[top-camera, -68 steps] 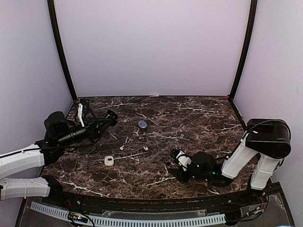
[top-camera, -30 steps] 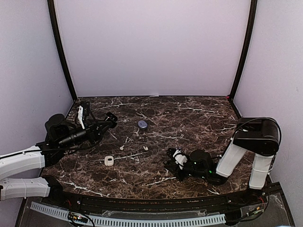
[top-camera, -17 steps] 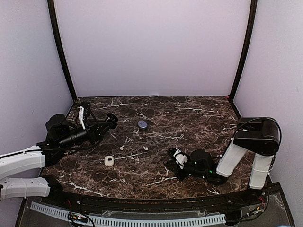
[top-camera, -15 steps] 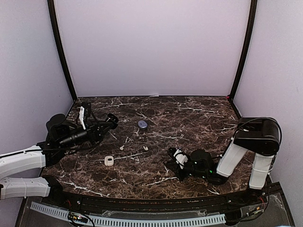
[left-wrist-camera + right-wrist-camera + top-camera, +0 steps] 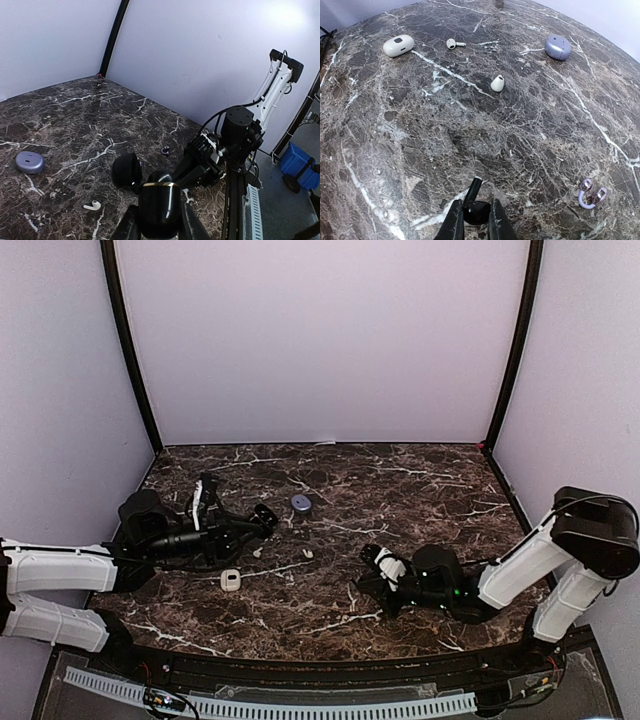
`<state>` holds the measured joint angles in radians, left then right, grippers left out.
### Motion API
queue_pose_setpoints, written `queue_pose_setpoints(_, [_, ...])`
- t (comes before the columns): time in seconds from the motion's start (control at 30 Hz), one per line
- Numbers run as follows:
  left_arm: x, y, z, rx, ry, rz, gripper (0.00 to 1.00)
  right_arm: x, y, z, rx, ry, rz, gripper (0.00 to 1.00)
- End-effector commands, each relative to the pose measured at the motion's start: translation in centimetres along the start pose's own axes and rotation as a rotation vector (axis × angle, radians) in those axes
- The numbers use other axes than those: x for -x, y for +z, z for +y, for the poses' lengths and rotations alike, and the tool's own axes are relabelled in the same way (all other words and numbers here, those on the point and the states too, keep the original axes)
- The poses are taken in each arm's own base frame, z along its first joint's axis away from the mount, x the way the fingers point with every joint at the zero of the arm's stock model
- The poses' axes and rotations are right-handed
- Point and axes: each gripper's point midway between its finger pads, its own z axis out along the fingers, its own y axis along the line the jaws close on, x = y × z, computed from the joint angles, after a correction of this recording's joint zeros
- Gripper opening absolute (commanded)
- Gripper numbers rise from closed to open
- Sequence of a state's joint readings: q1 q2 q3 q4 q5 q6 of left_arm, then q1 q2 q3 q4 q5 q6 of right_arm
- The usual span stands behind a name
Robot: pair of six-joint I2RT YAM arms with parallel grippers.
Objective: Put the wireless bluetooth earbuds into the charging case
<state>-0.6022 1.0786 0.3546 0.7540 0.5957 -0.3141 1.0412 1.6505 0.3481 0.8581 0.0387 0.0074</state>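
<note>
My left gripper (image 5: 262,521) is shut on a black charging case (image 5: 159,207) with a gold band, its lid (image 5: 126,171) hinged open, held well above the table left of centre. My right gripper (image 5: 368,583) is shut on a black stemmed earbud (image 5: 476,209), just above the marble, facing the left gripper. In the left wrist view the right gripper (image 5: 200,165) sits just beyond the case. A white stemmed earbud (image 5: 454,43) and a white bud (image 5: 497,83) lie between the arms. A purple earbud (image 5: 590,194) lies near my right gripper.
A white case (image 5: 231,580) lies in front of the left gripper and also shows in the right wrist view (image 5: 398,45). A purple case (image 5: 301,502) lies further back at centre. Lilac walls and black corner posts (image 5: 130,350) bound the marble table (image 5: 420,490).
My left arm has swung forward and right, bringing the open black case toward the centre. My right arm has barely moved, its gripper closing on the black earbud.
</note>
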Motion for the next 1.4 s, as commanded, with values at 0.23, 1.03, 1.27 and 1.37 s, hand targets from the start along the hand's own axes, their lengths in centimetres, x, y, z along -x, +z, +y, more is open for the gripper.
queue_pose_setpoints(0.23, [-1.0, 1.4, -1.8, -0.158, 0.115, 0.027, 0.00, 3.6, -3.1, 2.0, 0.072, 0.008, -0.002, 0.02])
queue_pose_setpoints(1.03, [-3.2, 3.6, -6.3, -0.506, 0.055, 0.165, 0.00, 11.2, -7.2, 7.1, 0.310, -0.211, -0.031, 0.01])
queue_pose_setpoints(1.27, [-3.5, 4.0, -6.5, -0.530, 0.043, 0.178, 0.00, 11.9, -7.2, 7.0, 0.298, -0.277, -0.017, 0.00])
queue_pose_setpoints(1.37, [-3.6, 4.1, -6.8, -0.554, 0.042, 0.185, 0.00, 12.2, -7.3, 7.1, 0.299, -0.294, -0.023, 0.00])
